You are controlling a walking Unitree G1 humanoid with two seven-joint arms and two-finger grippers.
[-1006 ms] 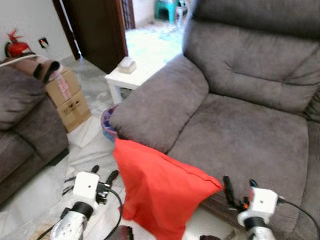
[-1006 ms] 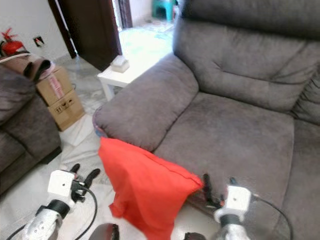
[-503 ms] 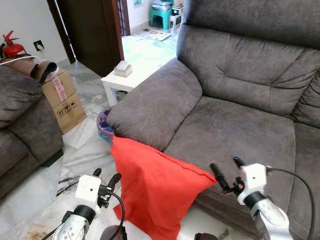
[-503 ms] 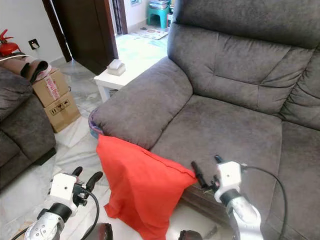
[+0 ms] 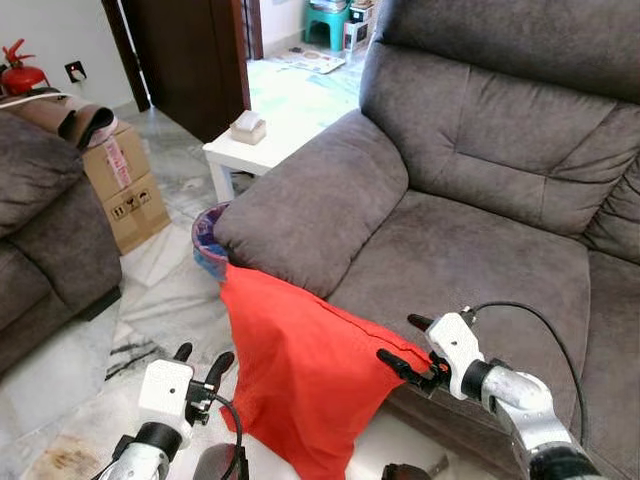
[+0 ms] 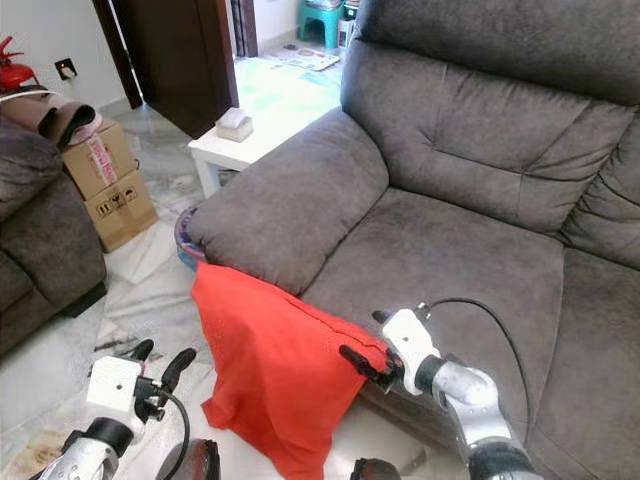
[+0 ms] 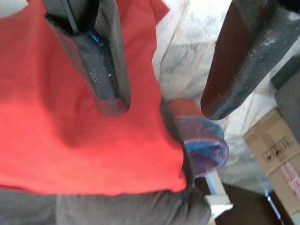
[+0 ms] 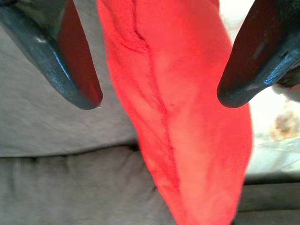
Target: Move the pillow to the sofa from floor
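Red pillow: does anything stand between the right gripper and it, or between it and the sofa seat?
Nothing visible does. The right gripper is open at the upper corner of the red pillow, its fingers straddling the seam in the right wrist view. The pillow leans against the sofa front, and the sofa seat beside it is bare.

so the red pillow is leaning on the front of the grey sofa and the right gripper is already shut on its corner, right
Not quite. The right gripper is open, its fingers either side of the red pillow corner, as the right wrist view shows. The pillow does lean against the grey sofa front.
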